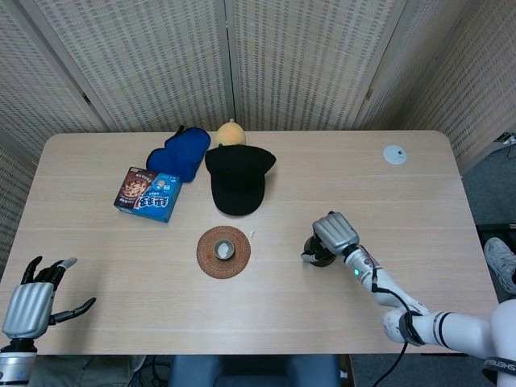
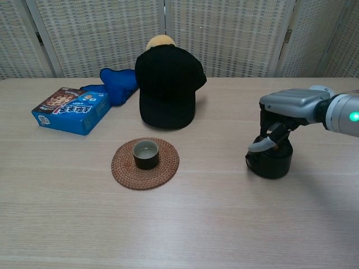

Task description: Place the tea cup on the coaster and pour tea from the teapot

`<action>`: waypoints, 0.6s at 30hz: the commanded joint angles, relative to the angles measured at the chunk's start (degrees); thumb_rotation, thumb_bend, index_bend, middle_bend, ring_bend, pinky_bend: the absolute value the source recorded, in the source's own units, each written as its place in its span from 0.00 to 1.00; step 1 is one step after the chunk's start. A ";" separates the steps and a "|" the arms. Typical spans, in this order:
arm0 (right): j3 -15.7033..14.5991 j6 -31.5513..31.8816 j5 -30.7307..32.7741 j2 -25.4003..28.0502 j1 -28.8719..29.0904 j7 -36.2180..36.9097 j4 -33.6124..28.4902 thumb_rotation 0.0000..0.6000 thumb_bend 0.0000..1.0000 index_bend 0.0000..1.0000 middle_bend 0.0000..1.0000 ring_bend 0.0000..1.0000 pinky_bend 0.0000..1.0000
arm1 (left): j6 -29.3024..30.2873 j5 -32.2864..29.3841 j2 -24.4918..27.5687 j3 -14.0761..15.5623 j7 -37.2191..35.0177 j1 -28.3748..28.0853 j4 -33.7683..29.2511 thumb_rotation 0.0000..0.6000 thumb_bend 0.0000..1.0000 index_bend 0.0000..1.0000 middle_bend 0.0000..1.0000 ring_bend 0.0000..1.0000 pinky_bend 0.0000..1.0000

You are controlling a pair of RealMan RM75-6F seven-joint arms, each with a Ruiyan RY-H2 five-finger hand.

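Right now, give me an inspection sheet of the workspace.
Surface: wooden table, dry, no spills visible.
Job's things: tea cup upright on the woven coaster; black teapot standing on the table, to the right of the coaster.
Clutter: black cap, blue cloth, snack box, yellow object behind the cap, small white disc far right.
Robot hands: right robot hand on top of the teapot, grip not confirmed; left robot hand open, holding nothing.
Cables: black cable along the right arm.
Surroundings: woven screen panels behind.

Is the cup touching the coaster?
Touching. The chest view shows the cup standing upright in the middle of the coaster, no gap beneath.
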 commanded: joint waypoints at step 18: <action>0.75 0.12 1.82 0.85 -0.90 -1.39 -2.29 0.46 0.00 0.67 0.57 0.44 0.24 | -0.03 -0.12 -0.20 0.05 -0.32 -0.05 0.50 0.18 0.06 0.19 0.23 0.29 0.04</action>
